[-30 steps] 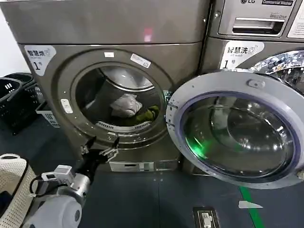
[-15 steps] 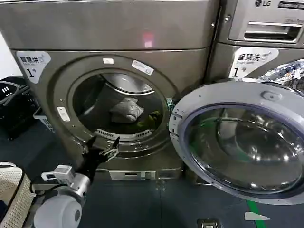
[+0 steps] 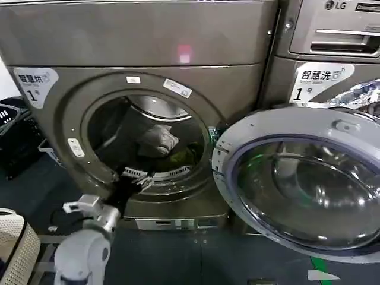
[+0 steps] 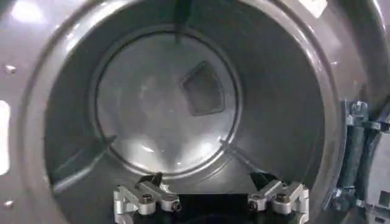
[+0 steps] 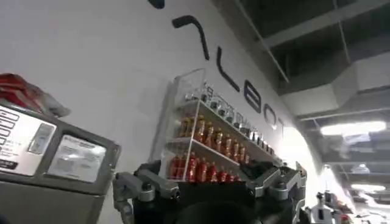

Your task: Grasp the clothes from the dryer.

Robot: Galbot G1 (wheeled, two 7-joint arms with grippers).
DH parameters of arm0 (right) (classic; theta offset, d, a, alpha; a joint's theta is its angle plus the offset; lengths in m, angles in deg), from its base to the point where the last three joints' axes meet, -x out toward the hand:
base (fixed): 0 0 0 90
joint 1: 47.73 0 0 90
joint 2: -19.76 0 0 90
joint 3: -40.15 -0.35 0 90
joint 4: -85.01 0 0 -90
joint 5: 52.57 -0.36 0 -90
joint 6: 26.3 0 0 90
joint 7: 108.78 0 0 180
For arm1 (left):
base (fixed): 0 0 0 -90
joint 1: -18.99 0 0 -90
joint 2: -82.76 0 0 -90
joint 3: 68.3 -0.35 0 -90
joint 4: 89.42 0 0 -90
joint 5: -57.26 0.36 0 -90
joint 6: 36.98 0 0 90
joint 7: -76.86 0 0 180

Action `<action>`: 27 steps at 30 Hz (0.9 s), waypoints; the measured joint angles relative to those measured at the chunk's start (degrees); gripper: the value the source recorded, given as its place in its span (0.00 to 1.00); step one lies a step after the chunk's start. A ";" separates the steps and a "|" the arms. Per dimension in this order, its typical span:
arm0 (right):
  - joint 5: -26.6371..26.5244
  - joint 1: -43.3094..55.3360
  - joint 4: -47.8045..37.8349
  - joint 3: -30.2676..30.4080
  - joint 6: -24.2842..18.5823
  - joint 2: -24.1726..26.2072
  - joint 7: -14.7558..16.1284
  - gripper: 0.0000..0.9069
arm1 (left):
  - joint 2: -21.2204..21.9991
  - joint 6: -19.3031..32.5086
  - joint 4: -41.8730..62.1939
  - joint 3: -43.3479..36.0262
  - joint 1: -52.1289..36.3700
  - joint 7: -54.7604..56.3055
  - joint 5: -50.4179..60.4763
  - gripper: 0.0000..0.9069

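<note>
Clothes [image 3: 157, 141] inside dryer [image 3: 142, 89], head view

The left arm [image 3: 80, 255], at the head view's lower left, is rounded pale grey with a silver wrist block. Both grippers have black bodies and silver, screw-studded finger brackets.

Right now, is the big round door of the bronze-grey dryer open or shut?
Open. The round glass door is swung out to the right of the bronze-grey dryer, so the whitish-grey clothes show inside the drum.
</note>
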 measured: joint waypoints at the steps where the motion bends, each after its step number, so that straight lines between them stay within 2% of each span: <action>1: 0.01 0.00 0.00 -0.06 0.00 0.00 0.08 1.00 | 0.12 0.65 2.33 -0.30 -1.66 0.17 0.16 1.00; 12: 0.01 0.72 0.02 0.23 -0.20 -0.08 0.60 1.00 | 1.24 7.53 26.32 -2.16 -17.82 0.87 2.20 1.00; 21: 0.04 1.15 0.06 0.38 -0.50 -0.19 1.19 1.00 | 2.52 12.12 42.16 -1.93 -27.53 0.04 3.39 1.00; 27: 0.04 1.17 0.35 0.45 -0.72 -0.38 1.44 1.00 | 1.60 13.90 52.36 -3.57 -33.56 -2.79 3.26 1.00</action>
